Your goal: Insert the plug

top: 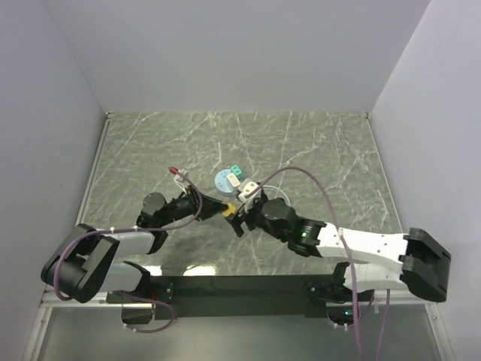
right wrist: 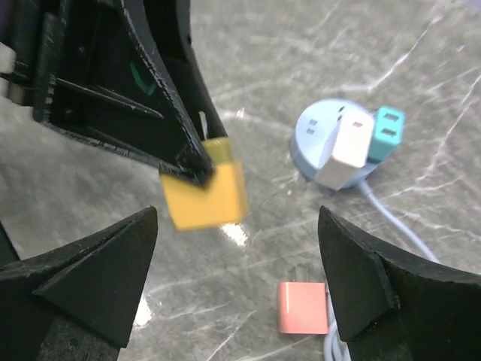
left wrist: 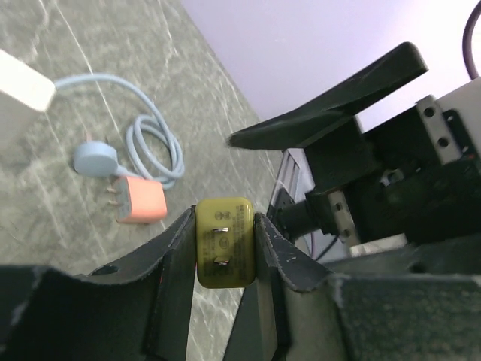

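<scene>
- Small yellow plastic plug block point(left wrist: 224, 252) with two metal prongs, low centre of the left wrist view: pinched on its two side faces by the fingers of the left gripper point(left wrist: 224, 222), held clear of the tabletop point(right wrist: 301, 45).
- Right gripper point(right wrist: 239, 226): fingers spread wide at the lower corners of the right wrist view, touching nothing, with the yellow block just above the gap between them.
- Probably light, rigid and smooth-shelled, so apt to twist or slip in a pinch.
- Best held on the broad flat sides, well away from the thin, bendable-looking prongs.
- Likely target: round pale-blue socket hub point(right wrist: 323, 135), upper right of the right wrist view, carrying a white plug point(right wrist: 349, 147) and a teal plug point(right wrist: 387, 128).
- Pink square plug point(right wrist: 303, 307) loose on the tabletop, bottom centre of the same view.
- Hard to make out: free slots on the hub, partly covered by the white plug.
- Yellow block blurred in the right wrist view, prongs unseen there.
- In the top view, block mostly hidden between the two grippers.
</scene>
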Controlling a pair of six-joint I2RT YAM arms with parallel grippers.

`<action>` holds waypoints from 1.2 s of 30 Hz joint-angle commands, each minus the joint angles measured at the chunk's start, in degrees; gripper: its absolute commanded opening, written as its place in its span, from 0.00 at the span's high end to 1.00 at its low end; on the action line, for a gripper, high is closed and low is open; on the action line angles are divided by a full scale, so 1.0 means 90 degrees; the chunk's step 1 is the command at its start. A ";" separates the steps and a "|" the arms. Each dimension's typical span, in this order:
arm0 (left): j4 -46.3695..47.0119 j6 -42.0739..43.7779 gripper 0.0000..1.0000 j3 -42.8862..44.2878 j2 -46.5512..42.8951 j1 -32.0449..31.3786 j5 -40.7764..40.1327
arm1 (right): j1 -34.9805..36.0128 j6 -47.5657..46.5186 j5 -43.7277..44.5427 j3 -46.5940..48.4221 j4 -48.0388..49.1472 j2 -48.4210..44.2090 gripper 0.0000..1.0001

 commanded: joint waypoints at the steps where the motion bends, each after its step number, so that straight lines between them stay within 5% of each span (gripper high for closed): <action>1: 0.0784 -0.0045 1.00 0.0199 -0.0101 0.0261 0.0052 | -0.0215 0.0249 -0.0144 -0.0265 0.0330 -0.0765 0.07; 8: 0.2023 -0.0396 1.00 0.0345 -0.0277 0.0399 -0.0202 | -0.1308 0.1564 -0.2095 -0.0832 0.1052 -0.1996 0.07; 17: 0.3625 -0.0836 1.00 0.0745 -0.0268 0.0165 -0.0612 | -0.2012 0.3108 -0.3953 -0.0861 0.2966 -0.1491 0.14; 25: 0.4544 -0.0983 0.99 0.0980 0.0006 -0.0255 -0.0788 | -0.2364 0.3979 -0.4297 -0.0949 0.3953 -0.0826 0.22; 36: 0.4535 -0.0885 0.99 0.1263 -0.0004 -0.0499 -0.0817 | -0.2481 0.4028 -0.3955 -0.1340 0.3846 -0.1011 0.23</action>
